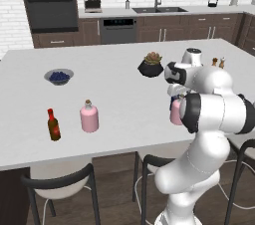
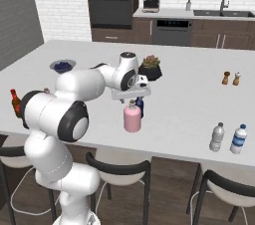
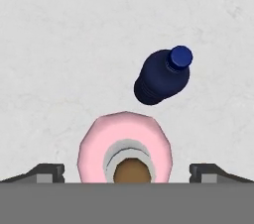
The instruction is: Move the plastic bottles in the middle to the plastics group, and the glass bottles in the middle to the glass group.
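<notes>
- Squat pink corked flask (image 2: 132,117) stands mid-counter, near front edge of white island counter (image 2: 189,99)
- Small dark blue plastic bottle (image 2: 140,105) just behind it
- Open two-finger gripper (image 3: 127,172) directly above flask
- Matching pink flask (image 1: 89,116) right of slim red-brown sauce bottle (image 1: 53,125), far left

A pink flask (image 2: 132,118) with a cork stopper stands upright mid-counter near the front edge. Just behind it, nearly touching, stands a small dark blue bottle (image 3: 161,76) with a blue cap. Far to the left of this flask stand a matching pink corked flask (image 1: 89,116) and, beside that, a slim red-brown sauce bottle (image 1: 53,125) with a red cap.
</notes>
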You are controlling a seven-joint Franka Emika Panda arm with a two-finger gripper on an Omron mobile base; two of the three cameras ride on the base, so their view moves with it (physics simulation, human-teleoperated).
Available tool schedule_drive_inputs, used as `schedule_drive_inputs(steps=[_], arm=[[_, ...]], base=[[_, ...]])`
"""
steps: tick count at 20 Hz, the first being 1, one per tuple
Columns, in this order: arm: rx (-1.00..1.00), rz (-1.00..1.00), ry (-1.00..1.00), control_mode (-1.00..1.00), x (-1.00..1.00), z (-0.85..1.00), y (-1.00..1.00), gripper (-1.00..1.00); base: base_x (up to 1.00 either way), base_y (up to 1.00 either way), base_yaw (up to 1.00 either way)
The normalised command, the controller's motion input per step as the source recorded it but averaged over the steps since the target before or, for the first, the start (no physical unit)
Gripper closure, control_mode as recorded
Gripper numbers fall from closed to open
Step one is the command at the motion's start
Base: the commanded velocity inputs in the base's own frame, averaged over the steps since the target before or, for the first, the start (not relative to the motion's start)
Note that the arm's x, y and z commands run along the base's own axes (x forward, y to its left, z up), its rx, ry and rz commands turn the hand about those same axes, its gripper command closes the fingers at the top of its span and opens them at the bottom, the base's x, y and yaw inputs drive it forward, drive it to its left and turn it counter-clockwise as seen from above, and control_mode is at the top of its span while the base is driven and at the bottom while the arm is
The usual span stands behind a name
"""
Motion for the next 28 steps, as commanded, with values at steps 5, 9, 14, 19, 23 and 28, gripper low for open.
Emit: schedule_drive_inputs(steps=[5, 9, 14, 19, 23, 28], arm=[[0.00, 0.00, 0.00, -1.00, -0.05, 0.00, -0.01, -1.00], [0.00, 0.00, 0.00, -1.00, -0.01, -0.01, 0.00, -1.00], [0.00, 0.00, 0.00, -1.00, 0.00, -0.08, 0.00, -1.00], [0.00, 0.00, 0.07, -1.00, 0.00, -0.13, 0.00, -1.00], [0.00, 0.00, 0.10, -1.00, 0.00, -0.11, 0.00, -1.00], [0.00, 0.00, 0.04, -1.00, 0.00, -0.01, 0.00, -1.00]], base=[[0.00, 0.00, 0.00], [0.00, 0.00, 0.00], [0.00, 0.00, 0.00], [0.00, 0.00, 0.00], [0.00, 0.00, 0.00], [0.00, 0.00, 0.00]])
